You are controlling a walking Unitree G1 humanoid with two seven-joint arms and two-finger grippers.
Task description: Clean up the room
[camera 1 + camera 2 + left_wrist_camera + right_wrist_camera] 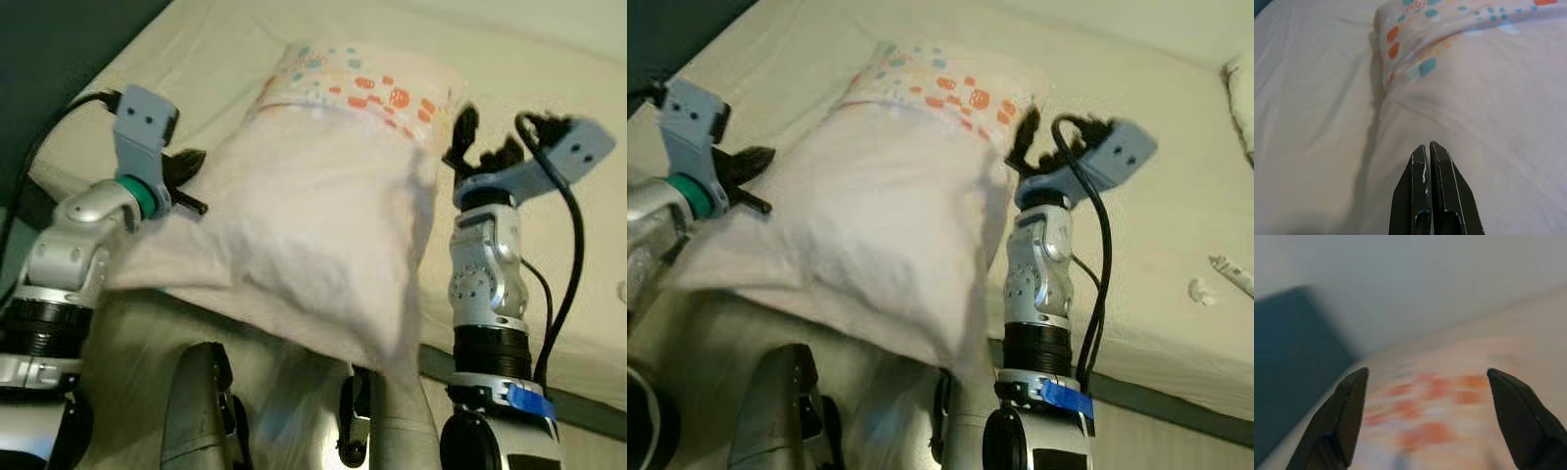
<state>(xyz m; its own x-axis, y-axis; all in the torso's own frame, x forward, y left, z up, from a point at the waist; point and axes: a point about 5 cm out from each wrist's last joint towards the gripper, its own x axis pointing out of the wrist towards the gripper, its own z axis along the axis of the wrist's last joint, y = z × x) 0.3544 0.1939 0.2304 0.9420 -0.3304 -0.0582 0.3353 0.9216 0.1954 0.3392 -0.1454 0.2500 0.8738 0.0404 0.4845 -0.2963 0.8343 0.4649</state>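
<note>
Left end effector (192,181): fingers pressed together, closed, tips lying against the pale pink pillowcase (313,235) on the pillow's left side. In the left wrist view the two black fingers (1442,191) meet w/ no gap over the pink fabric; can't tell whether any cloth is pinched between them.

Right end effector (1031,135): open, fingers spread wide apart, sitting just beside the pillow's (931,83) right side near the patterned end. Right wrist view is blurred, but both fingers (1349,413) stand well apart w/ orange blotches of the print between them.

Pillow lies on the bed (549,78) near its front edge, between the two arms. Pink pillowcase covers most of it; the far end sticks out, white w/ orange & teal spots. Lower corner of the case hangs over the bed's front edge, in front of the robot's body.

Bed sheet is cream, wrinkled. Toward the bed's right side, well apart from the pillow: a small white scrap (1200,290) and a white tube-like item (1234,275), too small to identify.
</note>
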